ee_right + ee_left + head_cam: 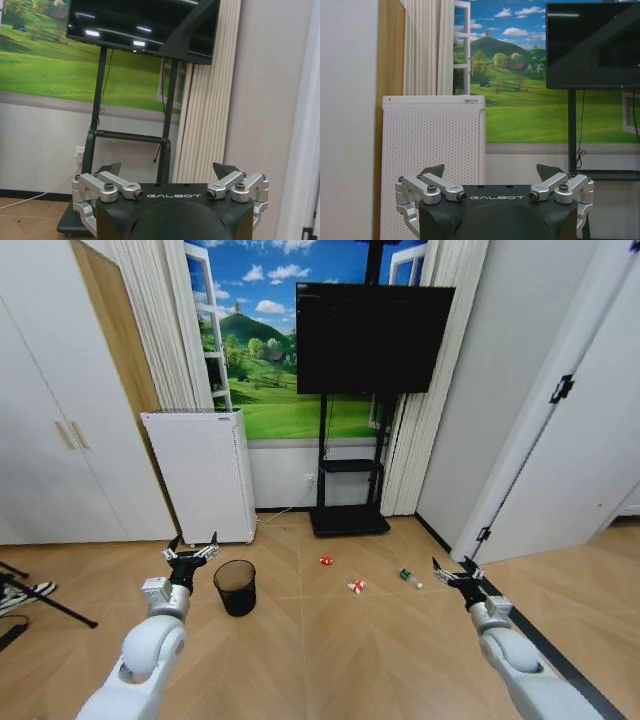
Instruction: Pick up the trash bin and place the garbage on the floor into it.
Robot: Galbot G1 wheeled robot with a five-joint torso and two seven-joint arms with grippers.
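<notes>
Small round black wire-mesh trash bin (235,587) is standing upright on wood floor (330,660), near white perforated appliance (200,475). Garbage: red lump (326,561), red-and-white wrapper wad (356,586), clear plastic bottle w/ green label (410,579) are lying to bin's right. Left gripper (190,552) is hovering beside bin, fingers spread wide; right gripper (456,575) is hovering near bottle, also spread wide.

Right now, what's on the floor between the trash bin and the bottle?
In the head view, two litter pieces lie between the trash bin and the bottle: a small red lump and a red-and-white wrapper wad. Otherwise bare wood floor.
</notes>
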